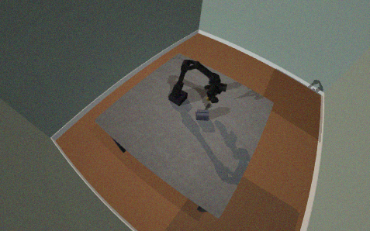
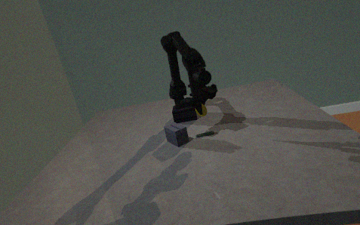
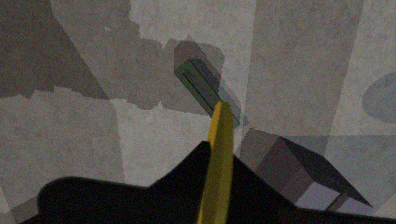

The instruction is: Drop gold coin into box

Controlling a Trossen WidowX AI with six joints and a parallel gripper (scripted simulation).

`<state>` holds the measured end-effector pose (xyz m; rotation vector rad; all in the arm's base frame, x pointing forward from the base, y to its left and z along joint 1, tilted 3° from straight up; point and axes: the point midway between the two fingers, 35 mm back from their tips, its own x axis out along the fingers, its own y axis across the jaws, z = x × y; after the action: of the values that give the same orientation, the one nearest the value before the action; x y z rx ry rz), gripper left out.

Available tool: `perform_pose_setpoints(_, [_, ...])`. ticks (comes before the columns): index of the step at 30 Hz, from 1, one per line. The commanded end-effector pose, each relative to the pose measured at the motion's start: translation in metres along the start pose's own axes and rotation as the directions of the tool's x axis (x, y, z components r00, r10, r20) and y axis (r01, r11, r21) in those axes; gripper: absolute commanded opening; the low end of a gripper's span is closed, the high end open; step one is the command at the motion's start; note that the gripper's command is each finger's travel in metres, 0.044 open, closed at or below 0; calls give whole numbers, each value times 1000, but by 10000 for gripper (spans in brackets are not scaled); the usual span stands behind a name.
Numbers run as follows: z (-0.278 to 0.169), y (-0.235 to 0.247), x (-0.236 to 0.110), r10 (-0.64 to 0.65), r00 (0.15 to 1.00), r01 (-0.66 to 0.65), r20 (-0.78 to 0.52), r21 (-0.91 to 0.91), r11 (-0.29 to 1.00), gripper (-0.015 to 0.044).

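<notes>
My gripper (image 2: 200,107) (image 1: 209,98) (image 3: 210,149) is shut on the thin gold coin (image 3: 220,155) (image 2: 203,110) (image 1: 207,99) and holds it edge-on in the air, well above the table. The dark-green holder (image 3: 197,85) (image 2: 205,134) lies empty on the table below, ahead of the coin in the wrist view. The grey box (image 3: 310,177) (image 2: 176,134) (image 1: 202,115) stands to the lower right in the wrist view, beside the holder. A dark slot line (image 3: 336,201) shows on its lid.
The arm's black base (image 1: 178,97) (image 2: 184,113) stands behind the box on the grey table (image 1: 166,143) (image 2: 267,170). Orange floor (image 1: 108,186) surrounds the table. Arm shadows fall across the table top.
</notes>
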<state>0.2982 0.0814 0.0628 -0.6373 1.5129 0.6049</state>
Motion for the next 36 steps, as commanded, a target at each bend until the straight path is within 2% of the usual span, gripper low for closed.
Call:
perform_pose_setpoints(1, [1, 0, -2, 0, 1000, -1, 7, 145, 989, 0])
perform_pose_setpoints(7, [2, 0, -2, 0, 1000, -2, 7, 293, 956, 0])
perform_pose_setpoints(36, [-35, -50, -3, -5, 1000, 3, 4, 297, 955, 0])
